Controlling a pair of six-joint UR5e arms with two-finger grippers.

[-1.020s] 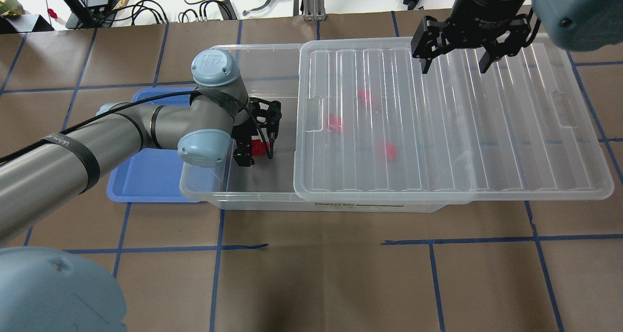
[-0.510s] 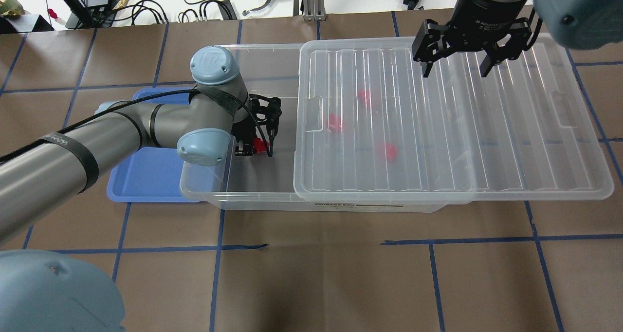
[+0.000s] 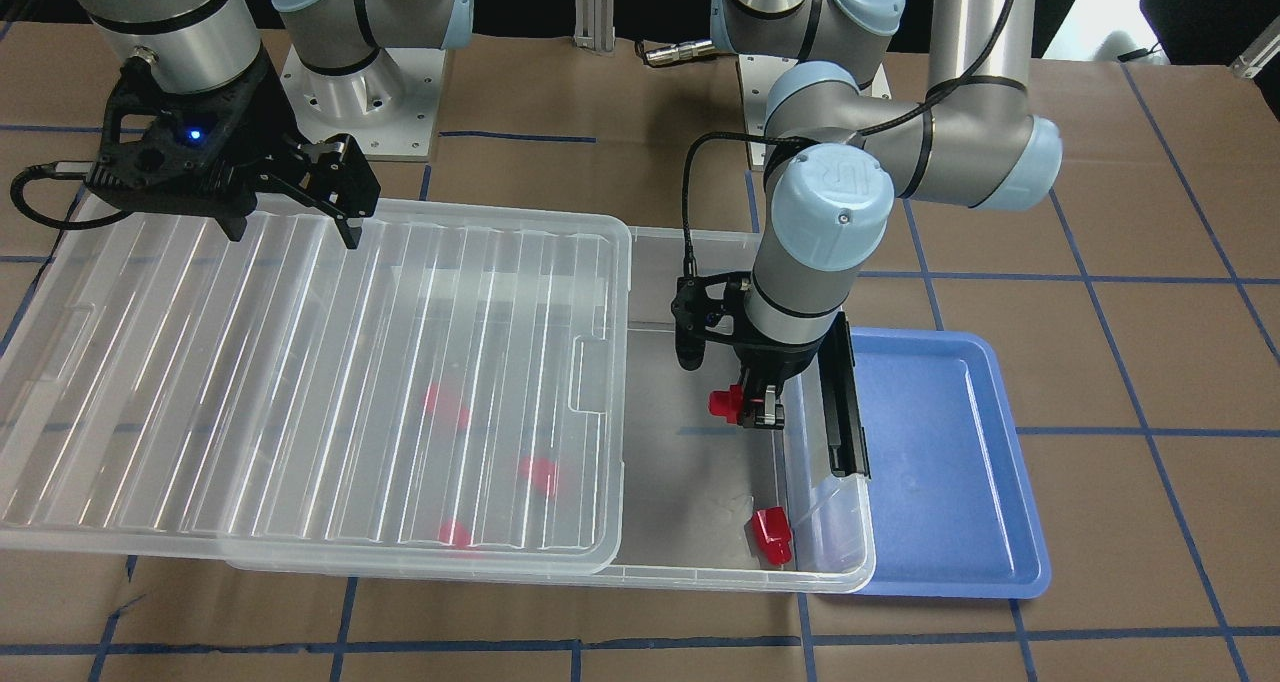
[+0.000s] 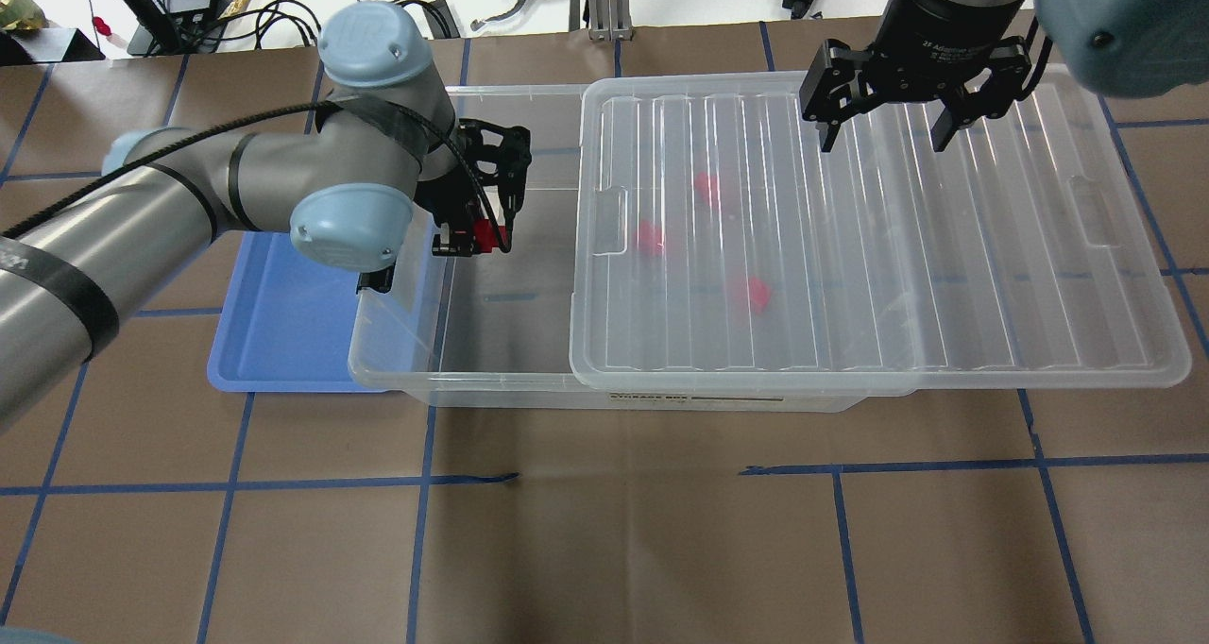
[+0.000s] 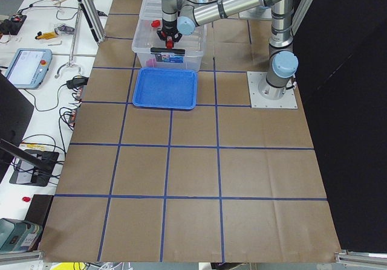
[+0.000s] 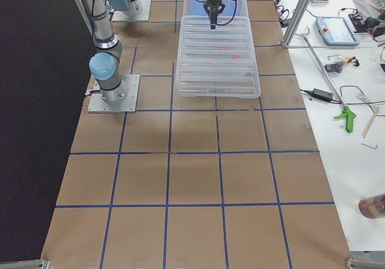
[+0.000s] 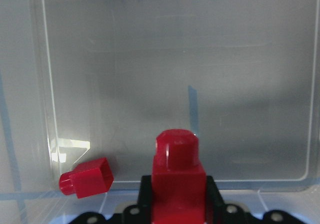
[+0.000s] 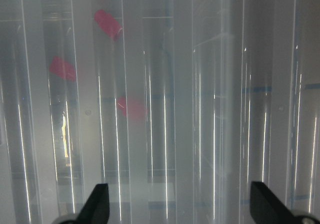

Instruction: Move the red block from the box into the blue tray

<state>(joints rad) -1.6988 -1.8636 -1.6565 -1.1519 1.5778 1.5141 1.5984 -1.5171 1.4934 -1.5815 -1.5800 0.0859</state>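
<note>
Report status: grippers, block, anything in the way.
Left gripper shut on red block, over open end of box. Right gripper open above lid. Its end wall stands between block and blue tray.

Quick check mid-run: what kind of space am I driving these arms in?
Probably a robotics lab workcell: a paper-covered table taped into a blue grid, with a teach pendant and cables on the surrounding benches.
</note>
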